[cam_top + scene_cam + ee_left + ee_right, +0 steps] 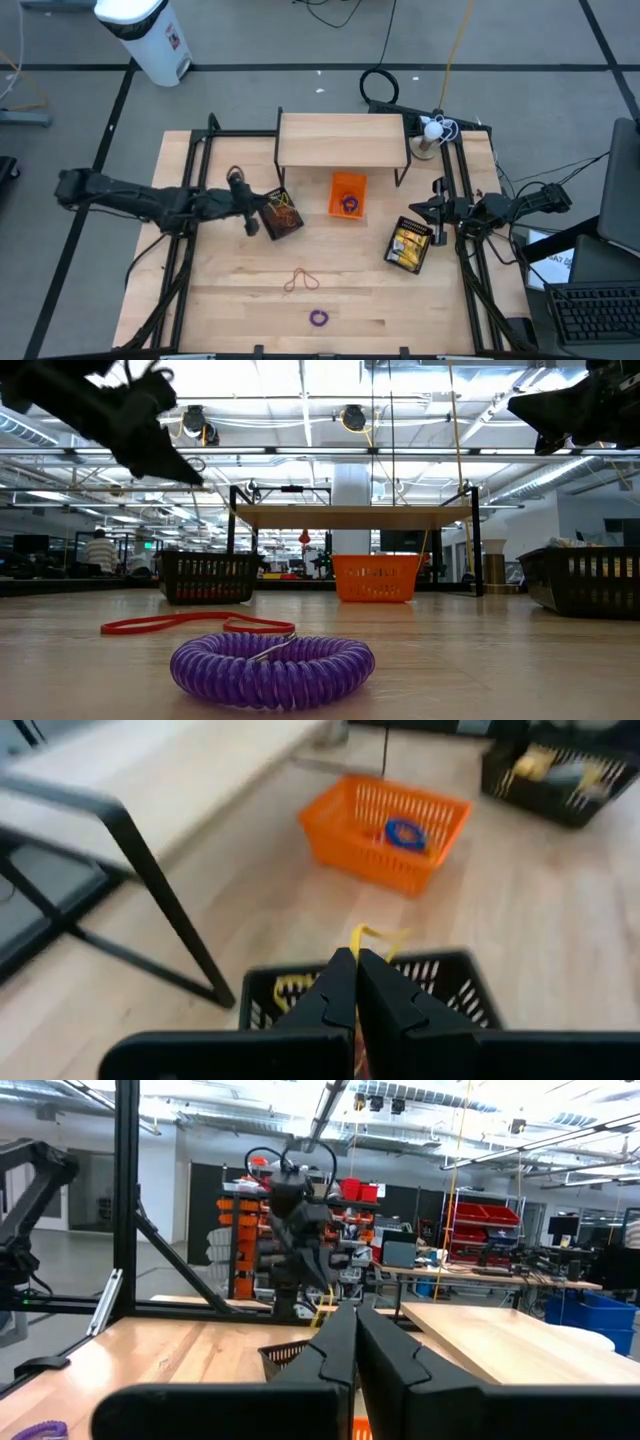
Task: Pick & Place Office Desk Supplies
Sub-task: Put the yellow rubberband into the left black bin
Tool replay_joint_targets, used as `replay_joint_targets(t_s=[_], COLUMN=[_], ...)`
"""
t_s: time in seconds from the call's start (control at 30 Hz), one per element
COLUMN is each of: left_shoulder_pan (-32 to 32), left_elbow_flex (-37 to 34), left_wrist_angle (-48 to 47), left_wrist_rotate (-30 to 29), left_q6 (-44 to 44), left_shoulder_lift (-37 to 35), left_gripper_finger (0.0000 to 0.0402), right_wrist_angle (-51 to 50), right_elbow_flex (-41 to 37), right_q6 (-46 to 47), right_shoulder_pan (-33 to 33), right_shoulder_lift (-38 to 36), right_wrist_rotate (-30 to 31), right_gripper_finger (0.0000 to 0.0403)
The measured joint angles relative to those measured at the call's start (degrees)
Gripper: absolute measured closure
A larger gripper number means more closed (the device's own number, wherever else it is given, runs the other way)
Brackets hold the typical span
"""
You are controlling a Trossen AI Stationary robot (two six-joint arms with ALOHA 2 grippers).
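A purple coiled ring and an orange-red rubber band lie flat on the table near its front edge. A black basket holds yellow and orange bands. An orange basket holds a blue ring. A second black basket at the right holds yellow-and-white pieces. My left gripper hovers shut above the first basket's left side, holding a yellow band. My right gripper waits shut at the table's right edge.
A low wooden shelf on black legs stands at the back, behind the orange basket. Black frame rails run along both sides of the table. A small white object stands at the back right.
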Motion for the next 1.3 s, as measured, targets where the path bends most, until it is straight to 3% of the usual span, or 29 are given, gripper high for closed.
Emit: replay_joint_targets(t_s=[0.47, 0.73, 0.87, 1.0, 1.13, 1.3], left_shoulder_pan=[5.98, 6.09, 6.09, 6.07, 6.09, 6.07], left_elbow_flex=[0.02, 0.02, 0.04, 0.41, 3.23, 7.12], left_wrist_angle=[0.08, 0.49, 0.51, 0.05, -4.36, -7.62], left_wrist_rotate=[7.20, 8.97, 13.38, 19.31, 19.59, 18.72], left_q6=[-2.45, -3.55, -3.82, -4.29, -4.94, -4.21], left_shoulder_lift=[9.68, 10.13, 8.19, 6.09, 3.68, 0.28], left_gripper_finger=[0.0399, 0.0365, 0.0317, 0.0238, 0.0146, 0.0064], right_wrist_angle=[-0.09, -0.09, -0.09, -0.11, -0.09, -0.11], right_elbow_flex=[0.00, 0.00, 0.00, 0.00, 0.00, 0.00], right_q6=[-0.02, 0.00, 0.00, 0.00, 0.02, 0.04], right_shoulder_pan=[0.00, 0.00, 0.00, 0.00, 0.01, 0.00], right_shoulder_lift=[0.00, -0.01, -0.02, 0.00, -0.01, 0.01], right_wrist_rotate=[0.02, 0.02, 0.02, 0.02, 0.02, 0.02], right_gripper_finger=[0.0399, 0.0399, 0.0399, 0.0399, 0.0399, 0.0399])
